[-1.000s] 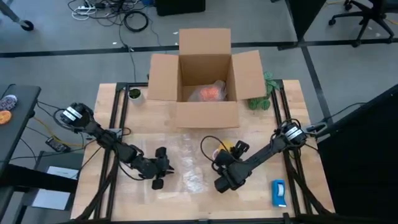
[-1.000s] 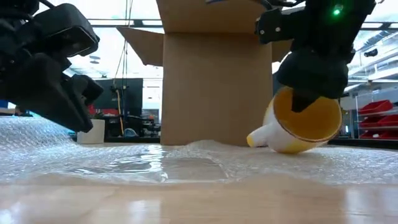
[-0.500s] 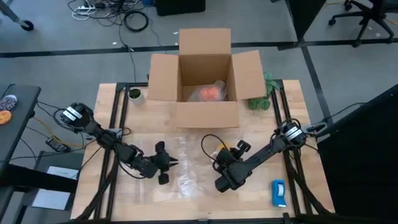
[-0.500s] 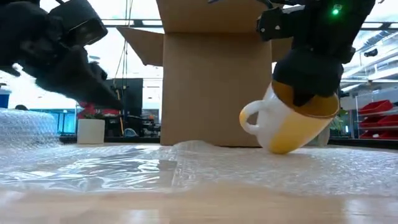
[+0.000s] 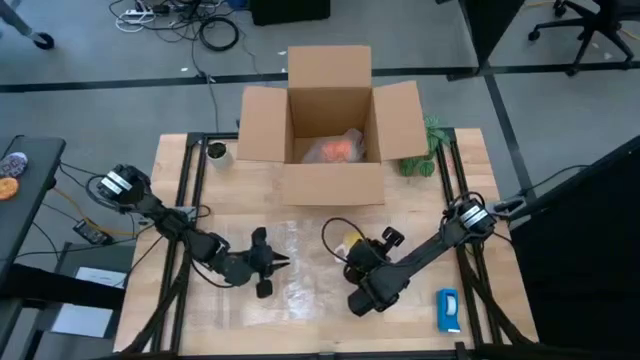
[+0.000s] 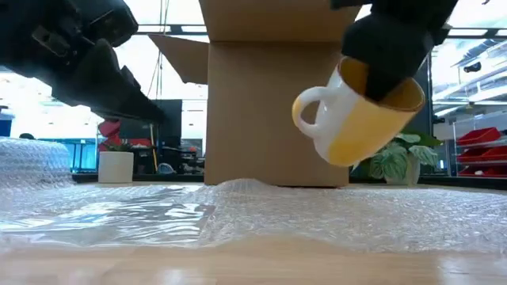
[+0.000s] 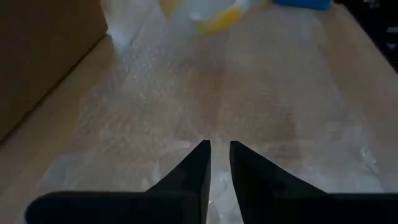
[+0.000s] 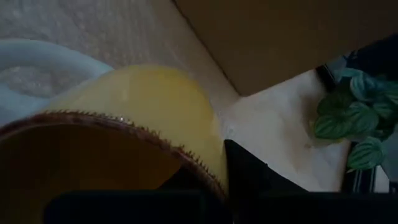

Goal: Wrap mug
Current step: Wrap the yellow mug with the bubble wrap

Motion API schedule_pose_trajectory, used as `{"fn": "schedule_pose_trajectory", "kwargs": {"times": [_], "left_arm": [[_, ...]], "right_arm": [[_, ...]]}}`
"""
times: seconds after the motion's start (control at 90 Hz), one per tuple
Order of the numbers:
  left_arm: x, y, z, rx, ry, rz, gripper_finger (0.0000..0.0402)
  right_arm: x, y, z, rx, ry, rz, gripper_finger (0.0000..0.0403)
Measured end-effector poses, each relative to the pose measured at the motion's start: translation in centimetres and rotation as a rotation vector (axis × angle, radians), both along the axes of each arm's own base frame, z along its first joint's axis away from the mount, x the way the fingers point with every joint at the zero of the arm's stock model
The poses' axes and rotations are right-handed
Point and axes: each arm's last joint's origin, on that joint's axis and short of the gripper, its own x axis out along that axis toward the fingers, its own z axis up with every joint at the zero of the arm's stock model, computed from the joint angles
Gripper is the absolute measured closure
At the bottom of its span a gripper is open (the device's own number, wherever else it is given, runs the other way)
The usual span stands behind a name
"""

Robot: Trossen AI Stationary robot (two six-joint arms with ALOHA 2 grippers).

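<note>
The mug is yellow with a white handle. It hangs tilted above the bubble wrap sheet, with my right gripper shut on its rim. In the high view it shows as a yellow patch. My left gripper hovers over the left part of the wrap and points toward the table's right. Its fingers are shut with only a narrow slit between them, and they hold nothing. The wrap lies flat on the table. My right gripper holds the mug by its rim, one finger inside the cup and one finger outside against the yellow wall. It comes at the mug from above. The mug hangs clear of the wrap, tilted, with its mouth up toward the gripper.
An open cardboard box with something orange inside stands at the table's far middle. A green plant stands to its right and a small pot to its left. A flat blue-and-white object lies near the front right.
My right gripper has gone up with the mug, which lay on its side on the wrap and now hangs tilted, clear of it. My left gripper has risen off the wrap and turned its fingers toward the table's right.
</note>
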Motion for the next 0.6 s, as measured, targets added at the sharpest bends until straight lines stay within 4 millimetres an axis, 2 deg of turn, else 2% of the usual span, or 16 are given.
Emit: {"fn": "schedule_pose_trajectory", "kwargs": {"times": [0.167,0.278,0.6], "left_arm": [[0.0,0.0,0.0,-0.007,0.002,0.004,0.0357],[0.0,0.0,0.1,0.005,-0.009,-0.001,0.0357],[0.8,-0.1,1.3,0.072,-0.189,0.126,0.0357]], "right_arm": [[0.0,0.1,0.0,0.0,-0.009,-0.003,0.0403],[0.3,0.2,0.0,-0.02,-0.144,-0.03,0.0403],[0.8,0.6,-0.1,0.0,-0.204,-0.014,0.0403]]}}
